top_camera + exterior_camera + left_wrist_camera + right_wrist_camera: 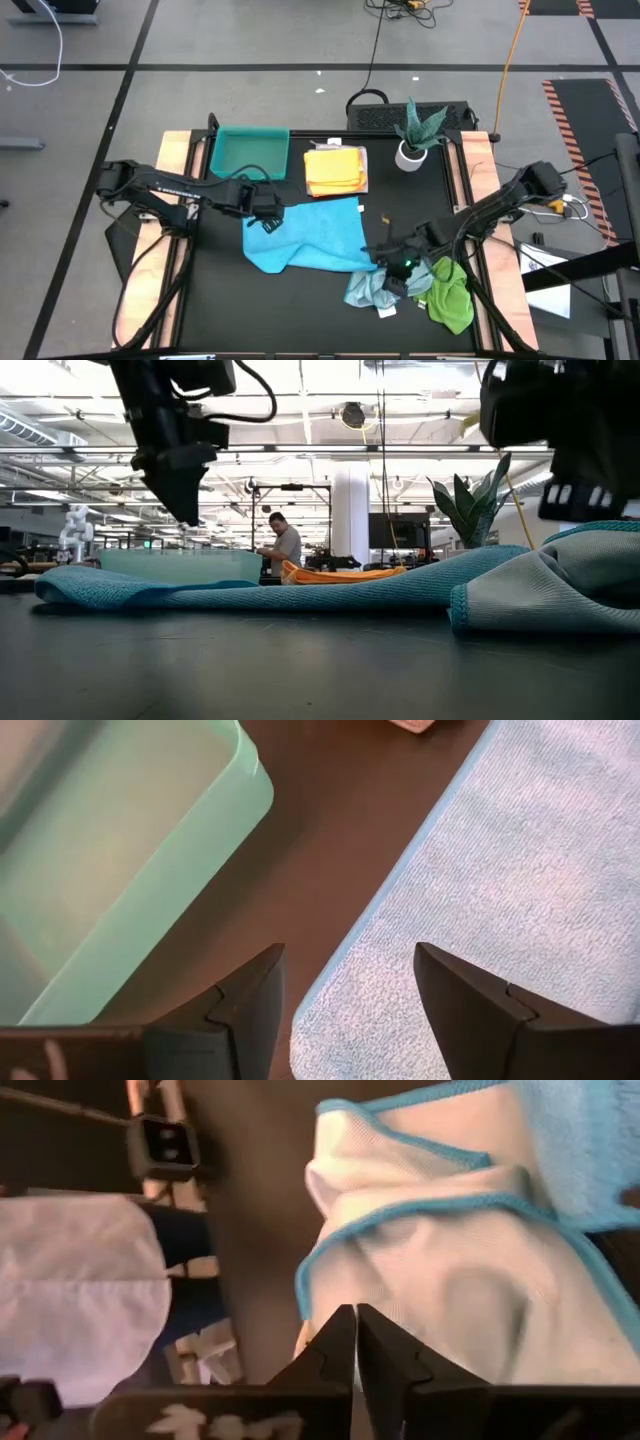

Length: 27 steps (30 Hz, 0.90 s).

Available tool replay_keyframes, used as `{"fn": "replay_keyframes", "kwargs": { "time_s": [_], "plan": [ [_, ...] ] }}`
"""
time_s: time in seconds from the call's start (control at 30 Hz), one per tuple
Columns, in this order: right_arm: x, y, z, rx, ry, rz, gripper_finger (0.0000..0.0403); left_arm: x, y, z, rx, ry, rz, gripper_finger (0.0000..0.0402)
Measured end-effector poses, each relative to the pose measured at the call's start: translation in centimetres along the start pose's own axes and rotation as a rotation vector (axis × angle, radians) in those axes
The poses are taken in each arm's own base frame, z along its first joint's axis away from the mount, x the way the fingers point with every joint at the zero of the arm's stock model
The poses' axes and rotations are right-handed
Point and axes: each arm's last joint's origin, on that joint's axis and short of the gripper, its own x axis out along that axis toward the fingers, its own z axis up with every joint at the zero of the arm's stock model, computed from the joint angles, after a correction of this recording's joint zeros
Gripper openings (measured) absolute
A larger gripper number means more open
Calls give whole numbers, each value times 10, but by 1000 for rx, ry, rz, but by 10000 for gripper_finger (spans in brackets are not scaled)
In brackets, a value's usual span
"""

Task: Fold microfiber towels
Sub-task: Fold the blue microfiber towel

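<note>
A bright blue towel [300, 238] lies spread flat on the dark table, and its corner [480, 900] shows below my left gripper. My left gripper [268, 220] hangs open above that far left corner [350, 995], clear of the cloth, as the low view shows [185, 495]. A pale blue towel [370, 288] lies crumpled at the near right, with a green towel [450, 295] bunched beside it. My right gripper [395, 275] is shut, its fingertips [355, 1325] over the pale towel's blue-hemmed edge [305, 1295]. A folded yellow-orange towel [335, 170] rests at the far middle. My right gripper comes slanting down at the pale blue towel near its hemmed edge [330, 1280]. Its shut fingers cover the spot, so I cannot tell whether they touch the towel or have cloth between them.
A teal tray [250, 152] stands at the far left, next to my left gripper. A potted plant [415, 135] stands at the far right. Bare dark table [280, 310] lies along the near left. A person stands in the room beyond the table [285, 545].
</note>
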Motion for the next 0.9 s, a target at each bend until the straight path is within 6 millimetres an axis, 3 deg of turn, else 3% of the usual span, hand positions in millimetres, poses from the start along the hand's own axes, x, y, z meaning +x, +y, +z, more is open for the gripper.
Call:
{"fn": "replay_keyframes", "kwargs": {
  "time_s": [0.27,0.5,0.63,0.8,0.9],
  "plan": [
    [39,-13,9,26,-63,-61,1,-1,-1,2,-10,-21,-16,225],
    [54,-22,-12,83,122,-155,0,-1,-2,2,15,-20,-21,225],
    [44,-22,-26,104,210,-224,0,-1,-2,1,35,-15,-27,225],
    [15,-26,-38,144,276,-348,0,-1,-2,1,39,-15,-27,225],
    [-2,-17,-33,134,204,-265,0,-1,-2,1,39,-8,-36,225]
  ]
}}
